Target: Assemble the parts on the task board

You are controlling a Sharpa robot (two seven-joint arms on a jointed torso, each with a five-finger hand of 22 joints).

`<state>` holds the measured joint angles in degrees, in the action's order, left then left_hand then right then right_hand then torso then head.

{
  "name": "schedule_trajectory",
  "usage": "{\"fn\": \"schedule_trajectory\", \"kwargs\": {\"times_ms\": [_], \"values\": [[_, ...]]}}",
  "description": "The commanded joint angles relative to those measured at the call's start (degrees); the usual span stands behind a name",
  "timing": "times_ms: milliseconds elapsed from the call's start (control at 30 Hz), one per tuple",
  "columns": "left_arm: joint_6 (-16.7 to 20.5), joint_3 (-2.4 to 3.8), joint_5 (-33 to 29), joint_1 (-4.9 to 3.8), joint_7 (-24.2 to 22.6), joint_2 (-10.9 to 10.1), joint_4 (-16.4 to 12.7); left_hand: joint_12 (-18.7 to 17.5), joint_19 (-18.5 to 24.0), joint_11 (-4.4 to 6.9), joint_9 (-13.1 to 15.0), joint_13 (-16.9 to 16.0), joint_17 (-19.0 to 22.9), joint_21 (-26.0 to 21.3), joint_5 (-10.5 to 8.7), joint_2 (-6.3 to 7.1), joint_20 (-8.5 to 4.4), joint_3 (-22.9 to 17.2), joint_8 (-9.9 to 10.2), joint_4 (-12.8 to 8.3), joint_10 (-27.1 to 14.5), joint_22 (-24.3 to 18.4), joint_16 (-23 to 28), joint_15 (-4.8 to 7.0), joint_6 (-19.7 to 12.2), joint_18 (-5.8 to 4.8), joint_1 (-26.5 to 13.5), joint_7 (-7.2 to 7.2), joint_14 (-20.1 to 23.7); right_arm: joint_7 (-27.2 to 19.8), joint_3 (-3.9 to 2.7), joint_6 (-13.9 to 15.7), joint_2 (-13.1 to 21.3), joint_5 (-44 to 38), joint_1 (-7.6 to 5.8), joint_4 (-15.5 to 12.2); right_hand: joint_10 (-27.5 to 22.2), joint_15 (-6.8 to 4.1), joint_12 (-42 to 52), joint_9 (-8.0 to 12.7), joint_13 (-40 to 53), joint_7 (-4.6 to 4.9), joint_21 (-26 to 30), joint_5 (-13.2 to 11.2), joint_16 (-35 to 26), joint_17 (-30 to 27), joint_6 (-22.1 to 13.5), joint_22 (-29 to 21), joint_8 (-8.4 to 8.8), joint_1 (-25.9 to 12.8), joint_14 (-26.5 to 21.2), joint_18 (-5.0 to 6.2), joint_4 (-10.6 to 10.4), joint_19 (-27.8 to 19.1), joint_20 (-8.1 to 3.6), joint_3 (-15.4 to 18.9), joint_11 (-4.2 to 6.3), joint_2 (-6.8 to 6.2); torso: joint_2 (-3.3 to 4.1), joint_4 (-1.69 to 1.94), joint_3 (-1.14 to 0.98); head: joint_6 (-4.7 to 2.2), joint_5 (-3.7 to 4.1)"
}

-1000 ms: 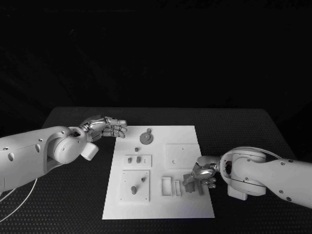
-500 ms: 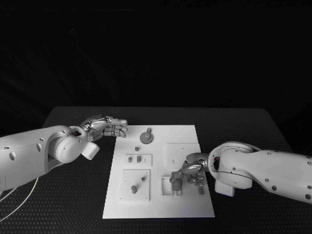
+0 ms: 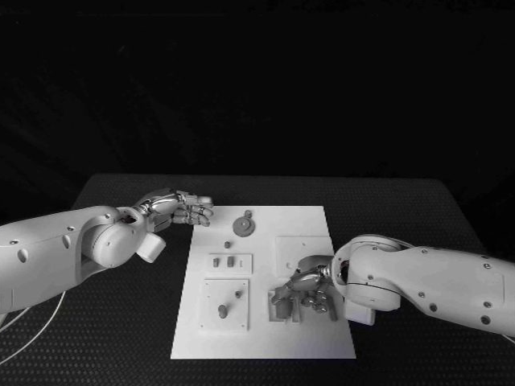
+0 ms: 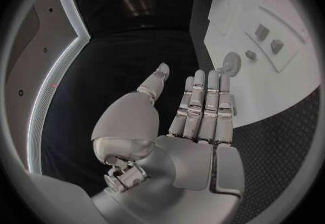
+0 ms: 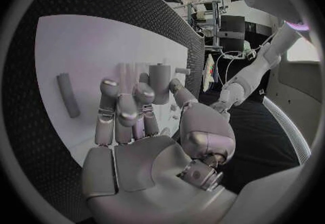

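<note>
Right hand (image 3: 307, 291) over the board's (image 3: 315, 338) near right part, fingers curled around an upright cylinder (image 5: 159, 83), thumb beside it; looks gripped. Loose peg (image 5: 67, 95) lies flat on board nearby. Left hand (image 3: 179, 209) off the board's far left corner, empty, fingers straight.

Two white arms with smooth rounded shells, dotted with small dark recessed screw holes. A thin pale cable (image 3: 14, 334) loops beneath the left arm. Left hand (image 3: 179, 208) and right hand (image 3: 307, 288): silver metallic, many-fingered, the segments parted by dark seams. Palms are flat grey plates; fingertips are paler and rounded. A knurled metal fitting sits at each thumb base.
</note>
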<state>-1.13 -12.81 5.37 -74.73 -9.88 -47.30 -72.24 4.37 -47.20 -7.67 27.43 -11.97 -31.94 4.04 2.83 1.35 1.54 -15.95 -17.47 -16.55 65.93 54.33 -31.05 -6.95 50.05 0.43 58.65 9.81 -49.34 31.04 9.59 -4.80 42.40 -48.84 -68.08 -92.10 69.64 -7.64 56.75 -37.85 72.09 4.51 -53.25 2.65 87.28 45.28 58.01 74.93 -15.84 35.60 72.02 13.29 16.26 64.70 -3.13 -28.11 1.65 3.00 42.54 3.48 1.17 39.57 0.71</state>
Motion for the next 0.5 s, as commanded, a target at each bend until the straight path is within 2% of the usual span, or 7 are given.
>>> {"fn": "schedule_trajectory", "kwargs": {"times_ms": [33, 133, 500], "values": [[-0.8, 0.03, 0.1, -0.04, -0.3, -0.1, -0.2, 0.2, -0.1, 0.32, 0.0, -0.1, -0.1, 0.2, -0.02, 0.44, -0.24, 0.3, 0.0, -0.1, 0.2, 0.0, 0.3, -0.03, 0.1, 0.36, -0.2, -0.05, -0.2, 0.6, 0.34, -0.7, -0.6, -1.0, 0.02, 0.1, -0.3, -0.1, 0.3, -0.1, -0.1, 0.22, -0.1, 0.1, -0.3, 0.0, 0.3, 1.0, 0.21, -0.5, 0.1, 1.71, -0.2, 0.0, 0.23, -0.1, 0.03, -0.02, 0.01, -0.01, -0.02, 0.1, -0.13], [-0.8, 0.03, 0.1, -0.05, -0.3, -0.1, -0.2, 0.2, -0.1, 0.32, 0.0, -0.1, -0.1, 0.2, -0.02, 0.45, -0.24, 0.3, 0.0, -0.1, 0.2, 0.0, 0.3, -0.03, 0.1, 0.36, -0.3, -0.05, -0.2, 0.6, 0.61, -0.7, -0.9, -1.3, 0.03, 0.2, -0.3, -0.1, 0.3, -0.1, -0.1, 0.22, -0.1, 0.1, -0.4, 0.0, 0.3, 1.0, 0.22, -0.6, 0.1, 1.71, -0.2, 0.0, 0.24, -0.1, 0.02, -0.03, 0.04, -0.01, 0.0, 0.18, -0.19], [-0.8, 0.03, 0.1, -0.06, -0.3, -0.3, -0.4, 0.2, -0.1, 0.32, 0.0, -0.1, -0.1, 0.2, -0.02, 0.47, -0.24, 0.3, 0.0, -0.1, 0.3, 0.0, 0.3, -0.03, 0.1, 0.35, -0.3, -0.05, -0.2, 0.4, 0.79, -0.6, -1.5, -2.4, 0.07, 0.7, -0.5, -0.09, 0.4, -0.1, -0.3, 0.24, 0.0, 0.1, -0.4, 0.1, 0.3, 1.0, 0.41, -1.6, 0.0, 1.71, -0.4, 0.0, 0.25, -0.3, 0.01, -0.81, 0.01, -0.04, -0.03, 0.29, -0.4]]}}
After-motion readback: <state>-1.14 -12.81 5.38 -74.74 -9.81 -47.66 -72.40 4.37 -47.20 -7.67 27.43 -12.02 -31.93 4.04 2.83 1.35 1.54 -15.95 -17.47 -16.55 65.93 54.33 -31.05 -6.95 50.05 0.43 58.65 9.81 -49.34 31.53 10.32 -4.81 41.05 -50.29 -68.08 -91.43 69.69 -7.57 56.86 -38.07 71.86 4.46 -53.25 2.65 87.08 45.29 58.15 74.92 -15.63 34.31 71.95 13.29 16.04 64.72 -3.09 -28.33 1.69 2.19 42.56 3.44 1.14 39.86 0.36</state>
